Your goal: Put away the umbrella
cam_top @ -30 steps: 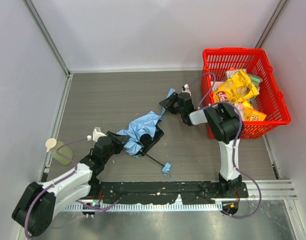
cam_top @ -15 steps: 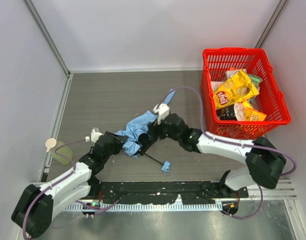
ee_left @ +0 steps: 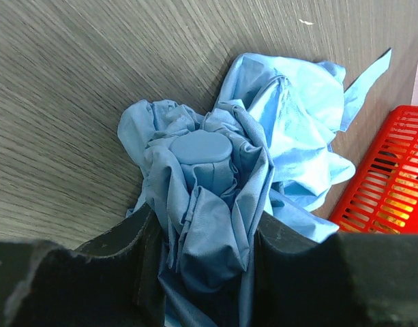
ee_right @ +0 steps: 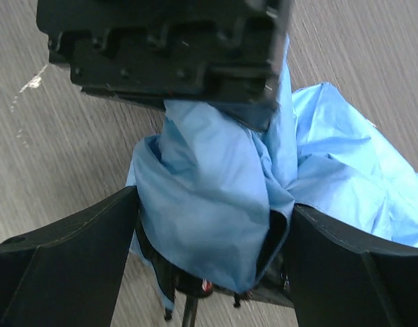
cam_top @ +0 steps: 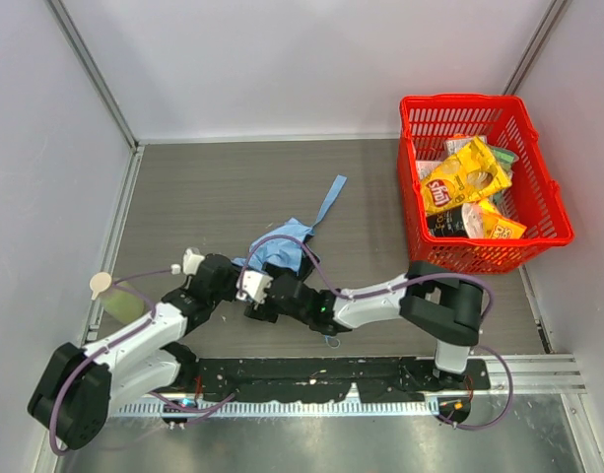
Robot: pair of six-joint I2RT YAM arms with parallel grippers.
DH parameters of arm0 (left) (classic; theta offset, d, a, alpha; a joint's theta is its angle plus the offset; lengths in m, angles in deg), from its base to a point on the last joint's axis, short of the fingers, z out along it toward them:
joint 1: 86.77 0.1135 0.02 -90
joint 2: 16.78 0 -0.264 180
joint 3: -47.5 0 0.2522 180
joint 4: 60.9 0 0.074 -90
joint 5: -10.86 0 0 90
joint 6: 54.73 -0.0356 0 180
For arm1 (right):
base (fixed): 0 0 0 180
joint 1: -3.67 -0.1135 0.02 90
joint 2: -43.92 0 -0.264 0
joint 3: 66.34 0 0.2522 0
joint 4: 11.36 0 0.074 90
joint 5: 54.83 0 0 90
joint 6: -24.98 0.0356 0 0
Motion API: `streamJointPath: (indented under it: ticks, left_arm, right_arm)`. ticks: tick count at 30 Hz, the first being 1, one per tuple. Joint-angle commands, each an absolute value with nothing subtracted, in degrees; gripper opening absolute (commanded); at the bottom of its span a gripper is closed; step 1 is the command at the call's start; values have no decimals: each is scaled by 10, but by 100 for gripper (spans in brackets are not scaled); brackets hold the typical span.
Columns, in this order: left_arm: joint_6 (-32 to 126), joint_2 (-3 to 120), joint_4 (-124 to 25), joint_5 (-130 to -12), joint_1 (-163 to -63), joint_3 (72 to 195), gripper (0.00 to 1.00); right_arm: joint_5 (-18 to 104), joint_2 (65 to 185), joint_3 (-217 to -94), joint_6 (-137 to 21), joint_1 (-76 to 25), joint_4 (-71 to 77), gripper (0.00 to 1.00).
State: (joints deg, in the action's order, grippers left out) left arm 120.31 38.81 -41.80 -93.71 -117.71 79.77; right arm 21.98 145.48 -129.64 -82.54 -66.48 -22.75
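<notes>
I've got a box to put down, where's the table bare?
Bare: table between back wall and umbrella, and between umbrella and red basket. Crowded: near edge, where left end effector and right end effector sit at the umbrella.

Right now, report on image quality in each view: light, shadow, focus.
Top external: even diffuse light, sharp throughout, faint shadows only. Left wrist: the umbrella crisp, the left gripper around it dark and soft. Right wrist: its fabric sharp, the right gripper nearly black, little detail.
</notes>
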Motion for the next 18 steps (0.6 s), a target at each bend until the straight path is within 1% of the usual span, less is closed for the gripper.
streamJointPath:
  ticks: [1, 5, 7, 8, 10, 11, 13, 14, 15, 16, 17, 18]
  left_arm:
    - [1196, 403, -357, -939, -1187, 805, 0]
    - [1199, 400, -347, -936, -1193, 805, 0]
    - [1198, 395, -340, -937, -1195, 807, 0]
    - [1197, 392, -335, -938, -1197, 809, 0]
    - [1196, 389, -326, -943, -1201, 811, 0]
    - [1196, 390, -324, -944, -1202, 812, 0]
    - [1199, 393, -323, -949, -1206, 813, 0]
    - [1200, 394, -321, -950, -1207, 814, 0]
    - [1202, 393, -318, -952, -1210, 815, 0]
    - [1203, 393, -318, -957, -1214, 815, 0]
    - [1204, 392, -319, -962, -1217, 815, 0]
    - [1205, 391, -320, -964, -1221, 815, 0]
  right_arm:
    - [108, 1503, -1345, -893, -690, -323, 85]
    - [66, 1562, -1392, -901, -694, -321, 85]
    - [42, 1583, -1402, -891, -698, -332, 83]
    - [15, 1595, -1407, -881, -701, -331, 81]
    - [-41, 1612, -1414, -860, -710, -329, 72]
    - [-64, 1616, -1412, -848, -716, -326, 57]
    - [-86, 1614, -1388, -809, -729, -334, 33]
    - [-92, 1615, -1381, -779, -732, -335, 28]
    - [-100, 1618, -1373, -756, -734, -327, 19]
    - [-101, 1620, -1368, -717, -735, -315, 15]
    - [-102, 1619, -1355, -700, -735, -313, 2]
    - [-104, 1617, -1344, -669, -736, -316, 1]
